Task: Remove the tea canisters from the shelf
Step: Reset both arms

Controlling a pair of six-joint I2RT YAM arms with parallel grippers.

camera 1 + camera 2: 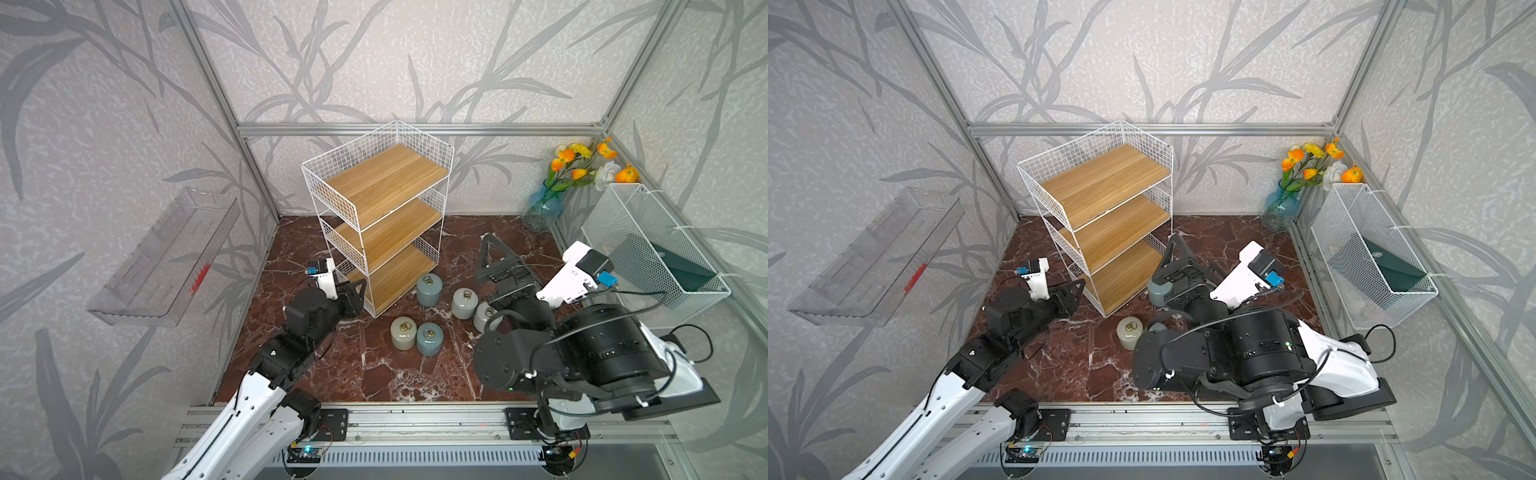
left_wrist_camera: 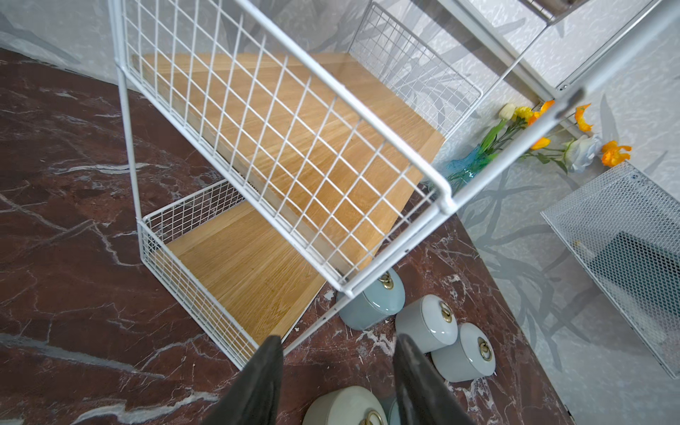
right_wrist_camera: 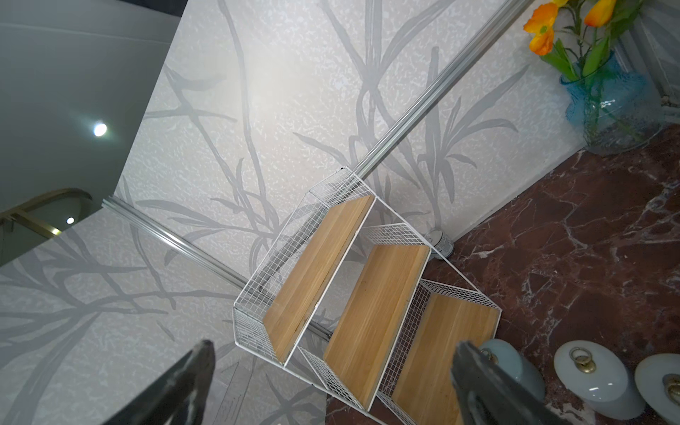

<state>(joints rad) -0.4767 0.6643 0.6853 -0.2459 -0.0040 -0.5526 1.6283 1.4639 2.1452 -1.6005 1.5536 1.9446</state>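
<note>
No word, brand or number could be read anywhere. To the right of the shelf (image 1: 1108,220) in a top view, a dark green box (image 1: 1391,272) inside the white mesh basket (image 1: 1341,232) carried a round pale emblem (image 1: 1379,254), too small to make out. To the left of the shelf, the clear wall tray (image 1: 166,257) bore a red marking (image 1: 199,276) that gave no legible letters. In front of the shelf and to its right, the black joint housing (image 1: 611,353) showed small white characters, too blurred to read. Behind the shelf a small can (image 3: 439,243) had a grey printed label, also illegible.
</note>
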